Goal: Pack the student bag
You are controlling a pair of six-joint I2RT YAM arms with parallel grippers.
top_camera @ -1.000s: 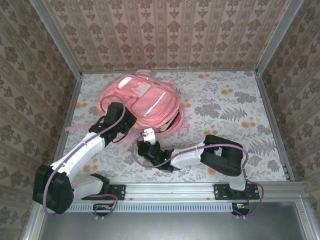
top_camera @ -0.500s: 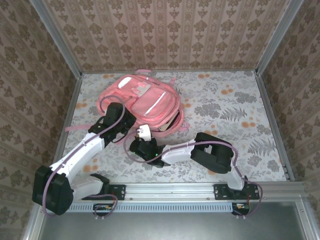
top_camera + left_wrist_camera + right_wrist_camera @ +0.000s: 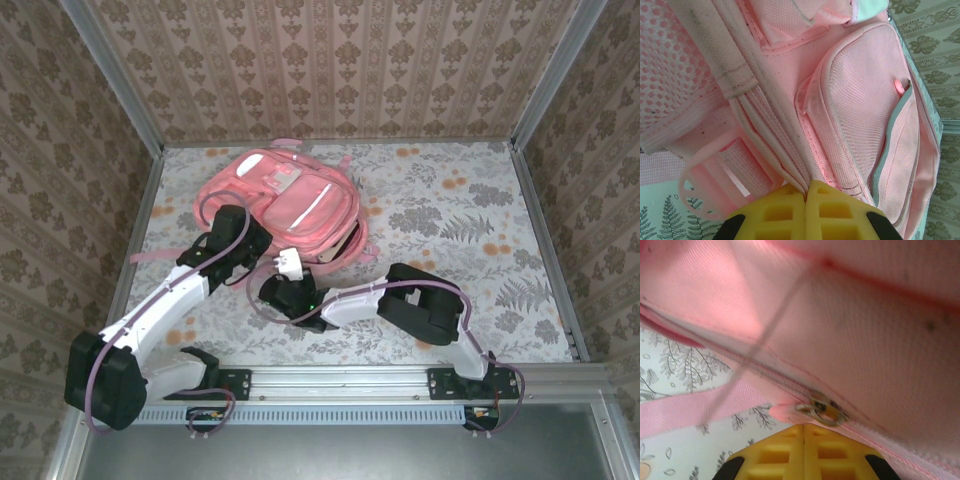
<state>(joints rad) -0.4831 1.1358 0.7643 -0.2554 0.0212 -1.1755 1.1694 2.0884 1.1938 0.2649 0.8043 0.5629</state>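
I'm seeing my left gripper (image 3: 806, 187) pinching a seam fold of the student bag (image 3: 300, 200), which is lying toward 11 o'clock on the table (image 3: 450, 210). My right gripper (image 3: 804, 427) is sitting closed at the bag's 6 o'clock edge, its tips right at the zip pull (image 3: 822, 410).

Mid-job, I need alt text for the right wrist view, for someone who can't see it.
The shut yellow fingers meet at the bottom edge and appear to pinch the metal zipper pull of the pink bag, whose fabric covers most of the frame. At lower left, a pink strap crosses the floral table.
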